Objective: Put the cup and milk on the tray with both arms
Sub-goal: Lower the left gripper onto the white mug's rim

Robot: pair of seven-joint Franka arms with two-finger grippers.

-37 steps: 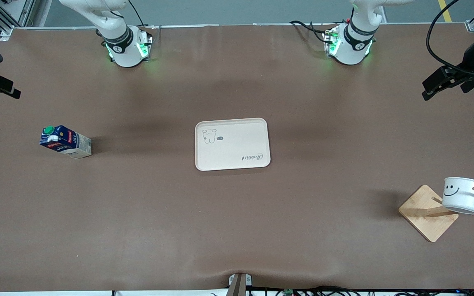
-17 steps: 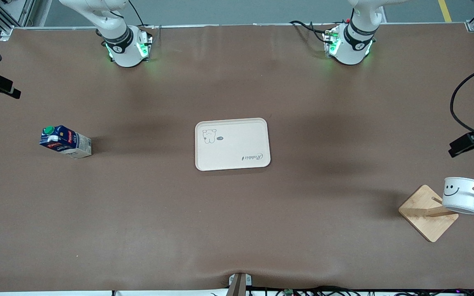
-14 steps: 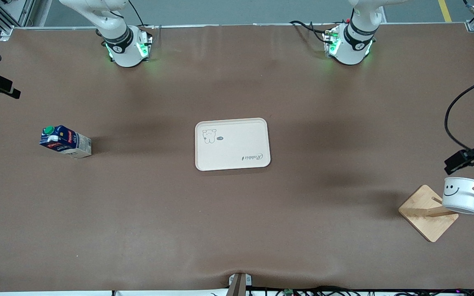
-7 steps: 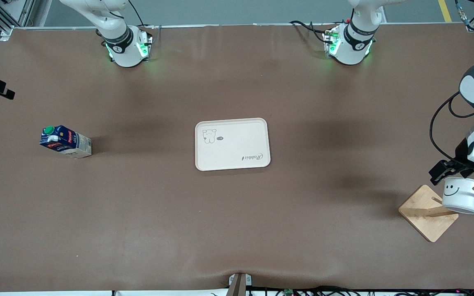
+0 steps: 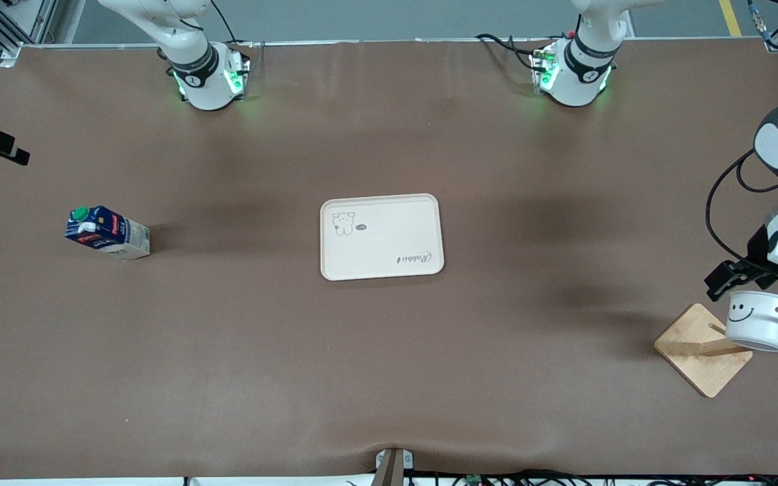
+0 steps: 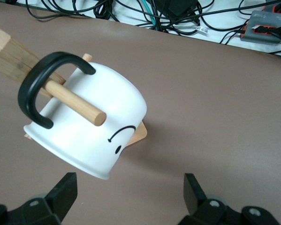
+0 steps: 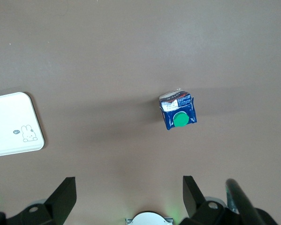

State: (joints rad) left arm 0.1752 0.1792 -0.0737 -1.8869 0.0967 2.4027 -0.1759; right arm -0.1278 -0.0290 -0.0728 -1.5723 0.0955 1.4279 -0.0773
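Hanging from a wooden peg (image 6: 79,105) of the rack (image 5: 703,349) by its black handle, the cup (image 5: 757,320) is sitting at the left arm's end of the counter (image 5: 389,378), and I am holding the left claw (image 6: 131,194) just above its rim, fingers spread wide and not touching it. I am keeping the right claw (image 7: 129,196) spread too, high over the milk (image 5: 107,232), which is standing upright toward the right arm's end. Mid-counter, the tray (image 5: 381,236) is lying bare.
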